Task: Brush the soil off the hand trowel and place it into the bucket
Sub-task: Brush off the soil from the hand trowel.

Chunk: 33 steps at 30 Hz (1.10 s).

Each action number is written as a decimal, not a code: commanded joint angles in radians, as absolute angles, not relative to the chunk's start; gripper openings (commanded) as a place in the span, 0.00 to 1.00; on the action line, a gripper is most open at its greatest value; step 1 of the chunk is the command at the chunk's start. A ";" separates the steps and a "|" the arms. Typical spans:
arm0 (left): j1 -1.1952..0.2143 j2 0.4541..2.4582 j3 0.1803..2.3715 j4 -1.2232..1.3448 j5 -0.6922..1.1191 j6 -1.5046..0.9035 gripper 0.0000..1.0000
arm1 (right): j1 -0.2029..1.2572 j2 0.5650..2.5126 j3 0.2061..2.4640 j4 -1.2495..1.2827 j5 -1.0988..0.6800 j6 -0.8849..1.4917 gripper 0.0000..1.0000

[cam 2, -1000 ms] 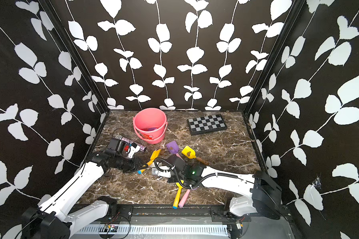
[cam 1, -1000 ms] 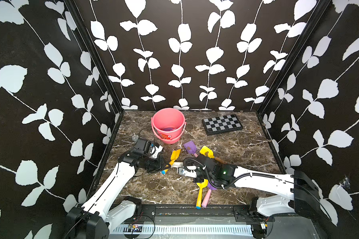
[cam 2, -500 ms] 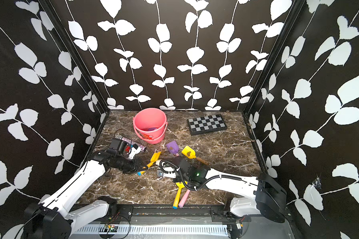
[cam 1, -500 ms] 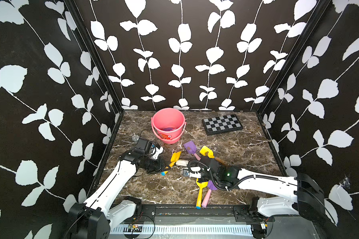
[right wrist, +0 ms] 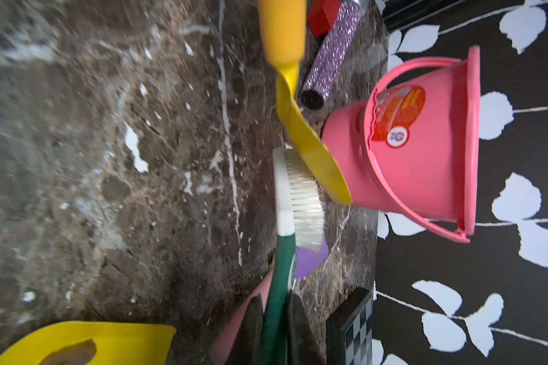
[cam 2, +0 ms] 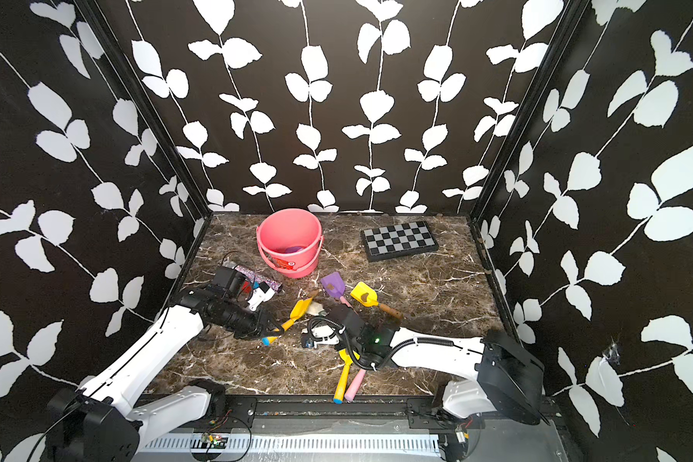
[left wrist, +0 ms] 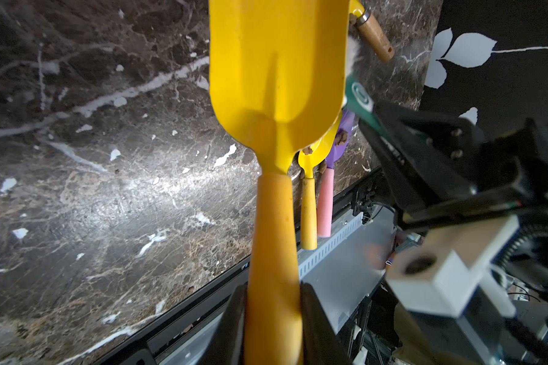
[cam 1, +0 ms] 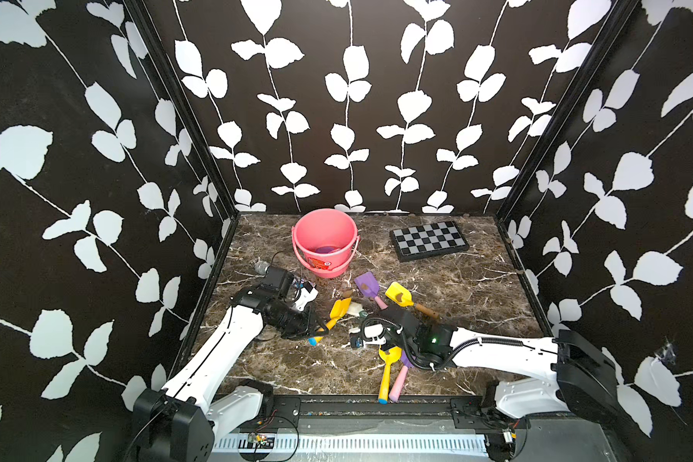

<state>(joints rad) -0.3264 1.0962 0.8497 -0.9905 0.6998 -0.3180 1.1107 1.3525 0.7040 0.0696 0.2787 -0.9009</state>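
Observation:
My left gripper (cam 1: 319,329) (left wrist: 272,316) is shut on the orange-yellow handle of a yellow hand trowel (cam 1: 339,309) (left wrist: 276,63), holding it low over the table. Its blade face looks clean in the left wrist view. My right gripper (cam 1: 373,320) (right wrist: 276,319) is shut on the green handle of a white brush (right wrist: 301,196) (cam 1: 353,309), whose bristles lie against the blade's edge (right wrist: 310,151). Brown soil lumps (cam 1: 347,293) lie on the table by the blade. The pink bucket (cam 1: 325,240) (cam 2: 289,240) (right wrist: 424,151) stands upright just behind, with something purple inside.
A purple trowel (cam 1: 365,285) and a yellow wooden-handled trowel (cam 1: 399,297), both carrying soil, lie behind my right arm. Two more trowels (cam 1: 389,368) lie at the front edge. A checkerboard (cam 1: 429,240) sits back right. A glittery purple tube (cam 2: 257,276) lies beside my left arm.
The right arm has shifted a little sideways and back with the brush against the blade. The left arm keeps the trowel almost still.

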 commanded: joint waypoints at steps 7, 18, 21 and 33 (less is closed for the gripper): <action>-0.326 1.130 0.897 -1.040 0.733 -0.290 0.00 | 1.162 1.264 0.638 0.172 0.221 -0.899 0.00; -0.327 1.129 0.870 -1.040 0.737 -0.284 0.00 | 1.126 1.318 0.649 0.311 0.290 -0.979 0.00; -0.327 1.127 0.868 -1.053 0.721 -0.269 0.00 | 1.081 1.316 0.640 0.318 0.286 -0.980 0.00; -0.327 1.113 0.892 -1.047 0.684 -0.279 0.00 | 1.140 1.256 0.632 0.118 0.260 -0.901 0.00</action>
